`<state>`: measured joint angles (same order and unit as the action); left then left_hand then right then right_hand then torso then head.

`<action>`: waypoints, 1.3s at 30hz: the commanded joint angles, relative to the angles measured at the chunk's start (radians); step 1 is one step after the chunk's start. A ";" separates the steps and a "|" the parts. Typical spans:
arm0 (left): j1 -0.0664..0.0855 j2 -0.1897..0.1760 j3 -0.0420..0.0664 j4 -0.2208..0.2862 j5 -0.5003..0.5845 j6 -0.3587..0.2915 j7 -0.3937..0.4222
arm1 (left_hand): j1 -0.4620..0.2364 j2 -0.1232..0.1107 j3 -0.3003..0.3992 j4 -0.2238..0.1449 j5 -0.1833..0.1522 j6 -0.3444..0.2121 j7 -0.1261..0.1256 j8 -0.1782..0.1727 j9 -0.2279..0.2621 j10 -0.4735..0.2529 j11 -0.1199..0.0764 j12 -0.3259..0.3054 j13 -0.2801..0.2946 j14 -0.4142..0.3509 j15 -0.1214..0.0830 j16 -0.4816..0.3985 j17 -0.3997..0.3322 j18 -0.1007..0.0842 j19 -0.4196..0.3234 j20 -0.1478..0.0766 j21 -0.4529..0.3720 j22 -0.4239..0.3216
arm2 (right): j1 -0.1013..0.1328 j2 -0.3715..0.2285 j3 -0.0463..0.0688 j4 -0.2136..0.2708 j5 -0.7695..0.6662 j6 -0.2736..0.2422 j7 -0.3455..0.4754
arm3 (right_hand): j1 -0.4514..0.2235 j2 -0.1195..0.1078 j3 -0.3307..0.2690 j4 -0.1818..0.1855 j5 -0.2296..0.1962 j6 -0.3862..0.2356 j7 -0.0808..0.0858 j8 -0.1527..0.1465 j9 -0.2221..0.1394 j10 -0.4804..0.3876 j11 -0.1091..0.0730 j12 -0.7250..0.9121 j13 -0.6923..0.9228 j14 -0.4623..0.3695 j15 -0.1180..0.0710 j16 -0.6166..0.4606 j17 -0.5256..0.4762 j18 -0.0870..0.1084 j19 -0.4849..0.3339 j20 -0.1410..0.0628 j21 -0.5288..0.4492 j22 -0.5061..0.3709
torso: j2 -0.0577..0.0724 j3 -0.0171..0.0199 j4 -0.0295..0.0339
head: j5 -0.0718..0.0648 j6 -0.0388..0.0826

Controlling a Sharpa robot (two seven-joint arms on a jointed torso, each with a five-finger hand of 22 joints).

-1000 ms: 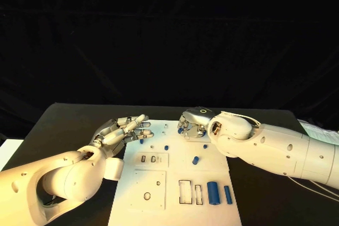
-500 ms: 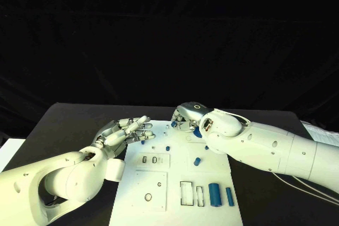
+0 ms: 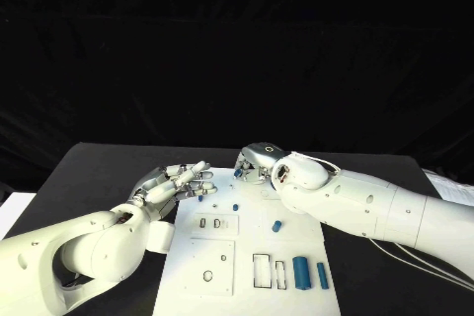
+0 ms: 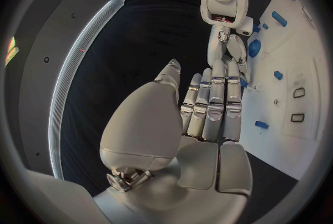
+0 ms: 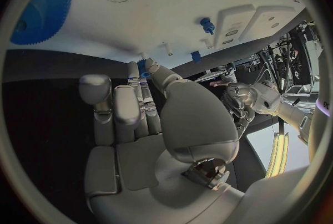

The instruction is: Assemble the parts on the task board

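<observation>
The white task board [image 3: 229, 260] lies mid-table. My right hand [image 3: 257, 165] hovers over the board's far edge and pinches a small blue part [image 5: 143, 67] between thumb and fingertip; the same part [image 3: 240, 172] peeks out under the hand. A blue gear [image 5: 38, 10] lies flat on the board close by, and the left wrist view shows that gear [image 4: 254, 47] beside my right hand [image 4: 232, 52]. My left hand [image 3: 180, 181] floats over the board's left edge with fingers stretched out, holding nothing. Two blue cylinders [image 3: 300, 271] lie at the near right.
Small blue pegs [image 3: 235, 207] and a short blue piece [image 3: 277, 225] are scattered on the board's middle. Rectangular slots [image 3: 259, 269] and small sockets [image 3: 209, 223] are cut into it. Black table [image 3: 89, 172] surrounds the board. A cable [image 3: 425, 264] trails at the right.
My right hand has shifted left and farther away along the board's far end, carrying the small blue part. My left hand has barely moved.
</observation>
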<state>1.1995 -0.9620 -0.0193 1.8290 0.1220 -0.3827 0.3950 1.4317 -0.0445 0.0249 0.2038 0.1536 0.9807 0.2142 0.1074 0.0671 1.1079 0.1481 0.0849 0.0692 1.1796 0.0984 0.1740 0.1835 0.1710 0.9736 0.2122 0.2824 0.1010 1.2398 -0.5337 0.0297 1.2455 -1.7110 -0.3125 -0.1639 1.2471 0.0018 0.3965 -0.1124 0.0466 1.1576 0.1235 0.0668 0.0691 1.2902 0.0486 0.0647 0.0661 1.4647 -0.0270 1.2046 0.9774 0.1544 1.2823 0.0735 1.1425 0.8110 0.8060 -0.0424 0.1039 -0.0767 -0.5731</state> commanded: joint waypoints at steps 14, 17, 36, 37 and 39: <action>0.007 0.001 0.001 0.003 0.001 0.022 0.002 | 0.004 0.003 -0.002 -0.006 -0.004 0.001 0.005 -0.006 -0.001 -0.001 0.010 -0.006 -0.001 0.000 0.005 -0.002 0.001 0.012 0.001 0.003 -0.007 -0.001 | -0.001 0.031 -0.003 -0.039 0.001 0.039 0.012 | -0.002 -0.022 0.028 0.043 0.003 -0.003 0.002 -0.003 0.017 -0.016 0.009 -0.005 -0.002 0.025 0.001 0.006 0.001 -0.018 -0.005 0.003 0.005 -0.001 | 0.002 -0.0019 0.0017 | 0.003 -0.002; 0.008 0.002 0.001 0.003 0.001 0.022 0.001 | 0.004 0.003 -0.002 -0.006 -0.004 0.001 0.005 -0.006 -0.001 -0.001 0.010 -0.006 -0.001 0.000 0.005 -0.002 0.001 0.012 0.001 0.003 -0.007 -0.001 | -0.001 0.036 -0.003 -0.050 0.002 0.033 0.008 | -0.006 -0.036 0.031 0.054 0.003 -0.025 0.011 -0.007 0.012 -0.040 0.017 -0.006 -0.004 0.023 0.006 0.006 0.000 -0.018 -0.010 0.007 0.004 -0.004 | 0.002 -0.0025 0.0030 | 0.001 -0.001; 0.009 -0.004 0.001 -0.003 0.001 0.023 -0.003 | 0.005 0.003 -0.002 -0.007 -0.004 0.001 0.005 -0.007 -0.001 -0.001 0.010 -0.008 -0.001 0.000 0.005 -0.004 0.001 0.012 0.001 0.003 -0.007 -0.001 | -0.001 -0.062 -0.001 0.054 0.038 -0.036 -0.001 | 0.035 -0.120 -0.092 0.116 0.004 -0.184 0.048 0.007 0.002 -0.218 0.059 0.025 0.002 -0.008 0.044 -0.084 -0.131 0.010 -0.090 0.044 -0.103 -0.166 | 0.002 -0.0021 0.0070 | -0.004 0.005; 0.009 -0.005 0.001 -0.003 0.001 0.023 -0.003 | 0.005 0.003 -0.002 -0.007 -0.004 0.001 0.005 -0.007 -0.001 -0.001 0.010 -0.008 -0.001 0.000 0.005 -0.004 0.001 0.012 0.001 0.003 -0.007 -0.001 | -0.001 -0.079 0.001 0.070 0.046 -0.038 -0.002 | 0.040 -0.117 -0.094 0.119 0.004 -0.170 0.049 0.012 0.004 -0.205 0.058 0.033 0.003 -0.005 0.043 -0.078 -0.123 0.008 -0.084 0.044 -0.096 -0.155 | 0.002 -0.0018 0.0069 | -0.005 0.006; 0.009 -0.008 0.001 -0.003 0.001 0.023 -0.004 | 0.005 0.003 -0.002 -0.007 -0.004 0.001 0.005 -0.007 -0.001 -0.001 0.010 -0.008 -0.001 0.000 0.005 -0.004 0.001 0.012 0.001 0.003 -0.007 -0.001 | -0.001 -0.130 0.008 0.116 0.084 -0.042 -0.006 | 0.049 -0.111 -0.095 0.124 0.006 -0.153 0.048 0.016 0.006 -0.169 0.052 0.052 0.007 0.004 0.039 -0.056 -0.092 0.002 -0.065 0.042 -0.072 -0.119 | 0.001 -0.0014 0.0046 | -0.006 0.006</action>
<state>1.2066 -0.9693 -0.0193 1.8251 0.1222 -0.3801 0.3882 1.4327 -0.0435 0.0222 0.2010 0.1537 0.9807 0.2141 0.1034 0.0671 1.1042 0.1517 0.0805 0.0692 1.1797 0.0984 0.1740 0.1831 0.1710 0.9736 0.2122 0.2786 0.1012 1.2384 -0.6459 0.0354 1.3414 -1.6753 -0.3287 -0.1605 1.2858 -0.1071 0.3048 0.0083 0.0524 1.0003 0.1720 0.0768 0.0734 1.1106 0.1024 0.1112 0.0721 1.4597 0.0142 1.1425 0.8771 0.1546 1.2103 0.1176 1.0639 0.6825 0.8082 -0.0447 0.1111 -0.0815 -0.5685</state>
